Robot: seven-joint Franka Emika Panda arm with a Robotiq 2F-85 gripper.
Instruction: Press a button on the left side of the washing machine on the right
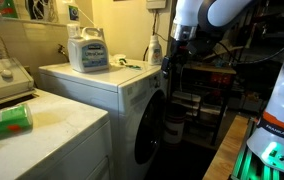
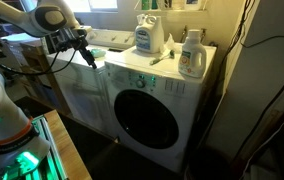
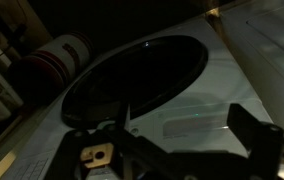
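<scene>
Just beside the top front corner of the washing machine [image 2: 147, 115], pincer [image 2: 90, 60]; spread wide, empty.

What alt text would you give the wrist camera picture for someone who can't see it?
Dim close-up of the washing machine: its round dark porthole door fills the middle of the frame, with the open gripper in shadow along the bottom edge.

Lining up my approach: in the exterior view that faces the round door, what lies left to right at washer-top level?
Hand → large detergent jug → smaller white bottle; both containers stand on the washing machine.
</scene>
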